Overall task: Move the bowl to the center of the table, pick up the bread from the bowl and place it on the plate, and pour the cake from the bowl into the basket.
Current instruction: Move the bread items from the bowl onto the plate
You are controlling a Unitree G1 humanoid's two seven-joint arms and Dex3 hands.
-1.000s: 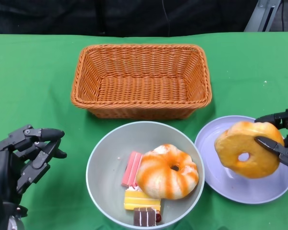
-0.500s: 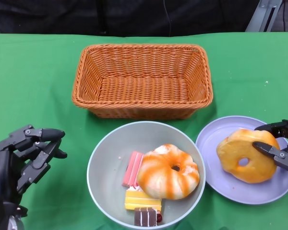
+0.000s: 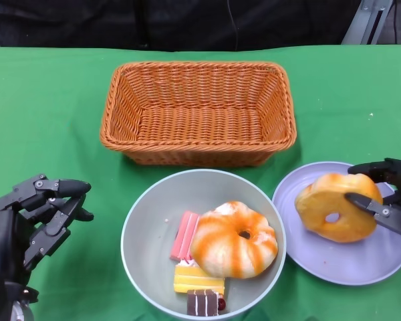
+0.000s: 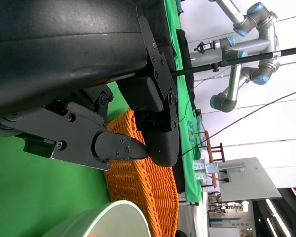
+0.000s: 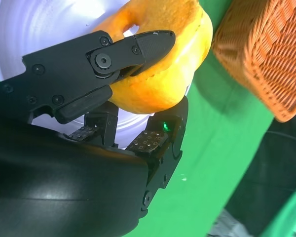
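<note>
Bread [image 3: 334, 206] sits pinched in my right hand [image 3: 386, 196] over the plate [image 3: 341, 257] (not released), a second one and cake [image 3: 198, 277] wait in the centred bowl [image 3: 144, 221], basket [image 3: 197, 110] empty, left hand [image 3: 37, 217] closed, holding nothing.

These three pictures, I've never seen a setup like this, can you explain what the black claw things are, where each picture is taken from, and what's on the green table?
The black claws are a humanoid robot's two hands. One picture looks down from its head; the other two come from cameras at its wrists, so they look tilted. On the green table sit an empty wicker basket, a grey-green bowl and a lavender plate. The bowl holds an orange-striped doughnut-shaped bread and small cake pieces. The right hand grips a golden ring-shaped bread over the plate, tilted. The left hand holds nothing.
</note>
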